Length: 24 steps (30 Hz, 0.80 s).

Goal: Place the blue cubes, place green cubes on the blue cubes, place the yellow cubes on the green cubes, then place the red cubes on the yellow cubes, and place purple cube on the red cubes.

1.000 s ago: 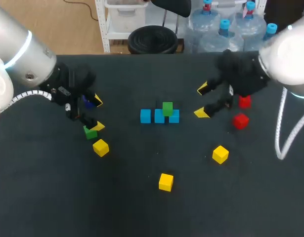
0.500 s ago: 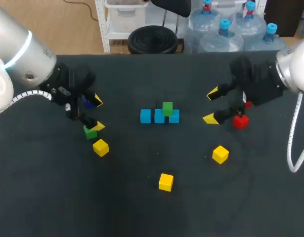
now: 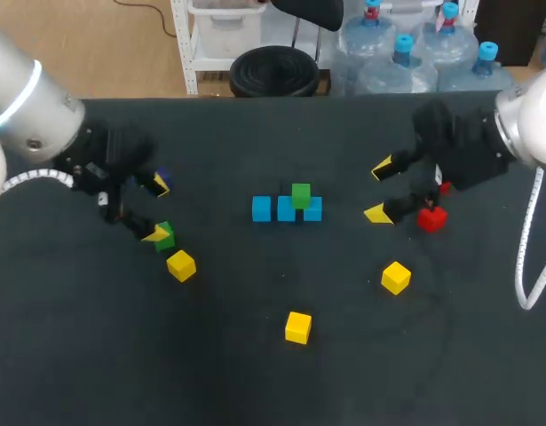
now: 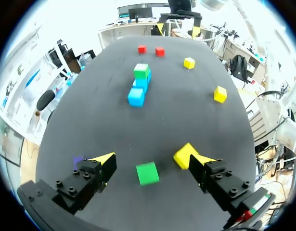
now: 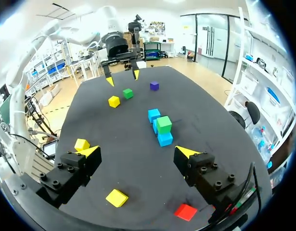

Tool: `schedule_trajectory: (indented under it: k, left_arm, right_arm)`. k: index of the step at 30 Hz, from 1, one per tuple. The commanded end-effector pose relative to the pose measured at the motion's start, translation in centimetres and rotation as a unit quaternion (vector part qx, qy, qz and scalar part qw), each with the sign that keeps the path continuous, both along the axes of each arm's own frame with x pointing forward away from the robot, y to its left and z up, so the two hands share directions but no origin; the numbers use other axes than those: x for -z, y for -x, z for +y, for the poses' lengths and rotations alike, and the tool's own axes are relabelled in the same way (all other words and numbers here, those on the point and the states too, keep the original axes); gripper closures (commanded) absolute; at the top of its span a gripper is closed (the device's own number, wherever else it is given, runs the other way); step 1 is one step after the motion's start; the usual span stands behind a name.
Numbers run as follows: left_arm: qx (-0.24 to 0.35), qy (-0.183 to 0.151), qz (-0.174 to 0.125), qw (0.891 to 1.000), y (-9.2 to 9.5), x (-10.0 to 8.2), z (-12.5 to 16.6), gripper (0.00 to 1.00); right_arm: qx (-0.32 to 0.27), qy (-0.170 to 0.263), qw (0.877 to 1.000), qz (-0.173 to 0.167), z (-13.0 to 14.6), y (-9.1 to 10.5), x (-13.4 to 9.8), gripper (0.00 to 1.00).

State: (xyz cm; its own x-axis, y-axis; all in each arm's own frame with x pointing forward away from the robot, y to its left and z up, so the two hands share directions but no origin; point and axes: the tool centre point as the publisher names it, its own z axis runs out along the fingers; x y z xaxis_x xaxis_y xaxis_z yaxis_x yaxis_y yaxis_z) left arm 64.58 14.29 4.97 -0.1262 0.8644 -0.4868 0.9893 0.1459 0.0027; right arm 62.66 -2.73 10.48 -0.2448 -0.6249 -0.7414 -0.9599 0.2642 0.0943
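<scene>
Matt black table (image 3: 255, 382), smooth matt-faced green cube (image 4: 147, 173), glossy pale left arm (image 3: 28, 98) shell.

Blue cubes (image 3: 262, 209), green cube (image 3: 300, 195), yellow cube (image 3: 297, 327), red cube (image 3: 431, 218), purple cube (image 5: 154, 85); black table (image 3: 255, 373).

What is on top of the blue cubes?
One green cube sits on the blue cubes, nothing above it. It covers the tops beneath, so its exact footing is hidden.

Black table (image 3: 255, 382) — loose cubes (image 3: 297, 327); blue row (image 3: 285, 211)
</scene>
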Motion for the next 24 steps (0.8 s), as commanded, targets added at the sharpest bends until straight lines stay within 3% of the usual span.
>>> schedule_trajectory:
  k: [1,7,13,24]
  left_arm:
    - [-0.014,0.001,-0.004,1.000,1.6,0.0,1.7,0.00]
    - [-0.068,-0.017,-0.010,0.998,1.9,0.4,2.5,0.00]
    - [-0.111,-0.001,-0.026,0.994,2.0,1.1,2.2,0.00]
    - [-0.100,0.013,-0.041,0.994,1.4,2.4,2.1,0.00]
  right_arm:
    - [0.000,-0.001,1.000,0.000,0.0,0.0,0.0,0.00]
    - [0.000,-0.001,1.000,0.000,0.0,0.0,0.0,0.00]
    - [0.000,-0.001,1.000,0.000,0.0,0.0,0.0,0.00]
    - [0.000,-0.001,1.000,0.000,0.0,0.0,0.0,0.00]
